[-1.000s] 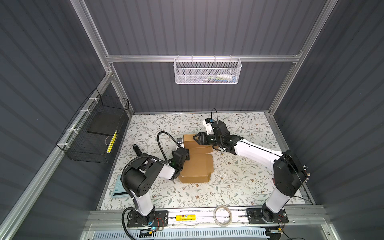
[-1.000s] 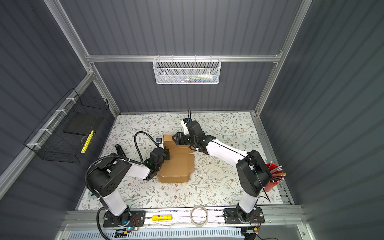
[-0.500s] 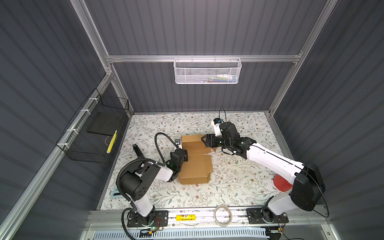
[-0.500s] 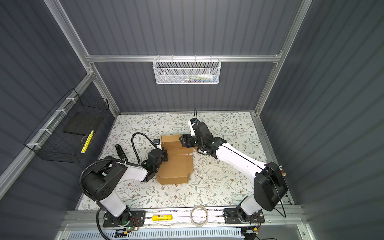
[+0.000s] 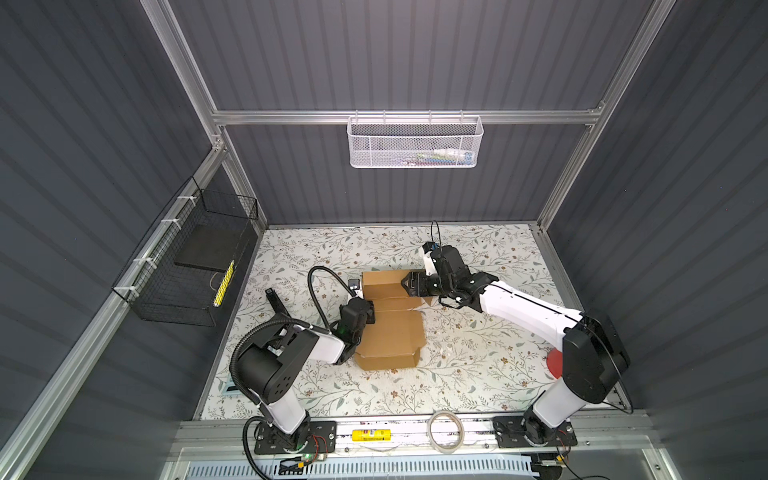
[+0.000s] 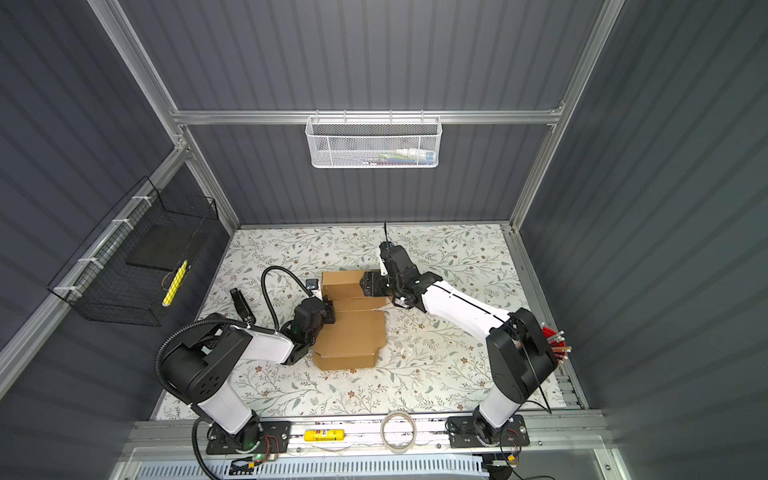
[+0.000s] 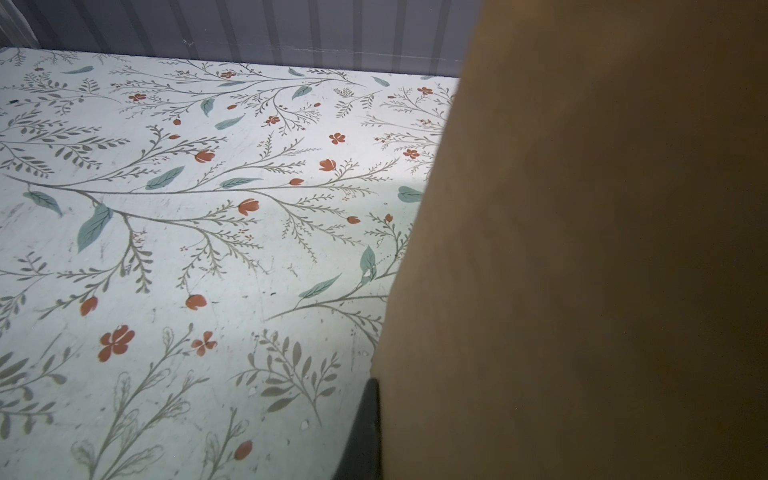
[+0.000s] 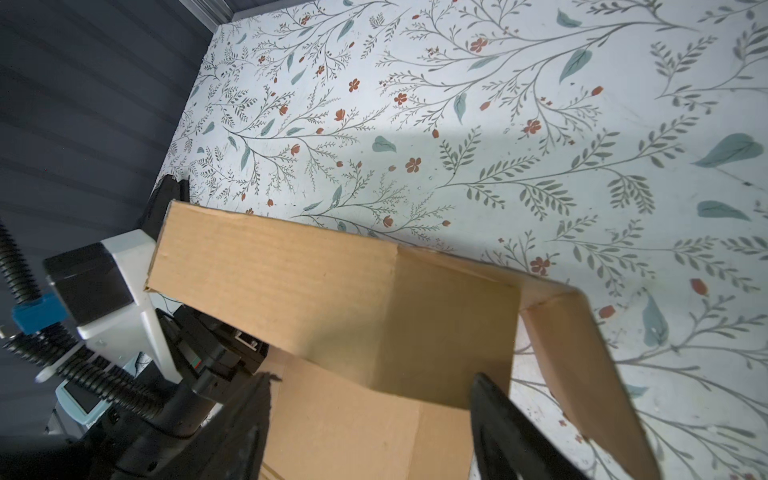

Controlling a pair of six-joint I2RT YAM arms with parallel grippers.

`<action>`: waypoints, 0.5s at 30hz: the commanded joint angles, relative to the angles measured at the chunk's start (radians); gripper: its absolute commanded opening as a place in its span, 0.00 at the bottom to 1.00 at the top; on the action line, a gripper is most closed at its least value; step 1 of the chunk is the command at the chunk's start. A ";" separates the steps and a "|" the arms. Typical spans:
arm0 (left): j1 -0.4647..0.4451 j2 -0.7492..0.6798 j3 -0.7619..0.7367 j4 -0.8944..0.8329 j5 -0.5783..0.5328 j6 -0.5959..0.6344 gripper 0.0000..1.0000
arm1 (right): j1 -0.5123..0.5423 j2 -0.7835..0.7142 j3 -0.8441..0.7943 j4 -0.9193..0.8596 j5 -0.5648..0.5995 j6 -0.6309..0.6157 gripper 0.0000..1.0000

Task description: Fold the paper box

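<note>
- The paper box (image 5: pixel 390 332) lies mid-way across the counter (image 5: pixel 478 353). Its long axis runs near to far, and its rear panel is raised.
- The right claw (image 5: pixel 408 284) is at the right end of that panel. Its jaws are spread wide and grip nothing, and the panel stands just ahead of them.
- The left claw (image 5: pixel 369 316) is closed and appears to pinch the left wall of the box.
- The right arm is nearer to the rear panel.
- No brand or print is legible on the box.
</note>
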 commanded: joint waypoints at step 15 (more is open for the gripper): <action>-0.002 0.000 -0.007 -0.018 0.038 -0.007 0.00 | -0.001 0.116 0.116 0.085 -0.102 0.053 0.74</action>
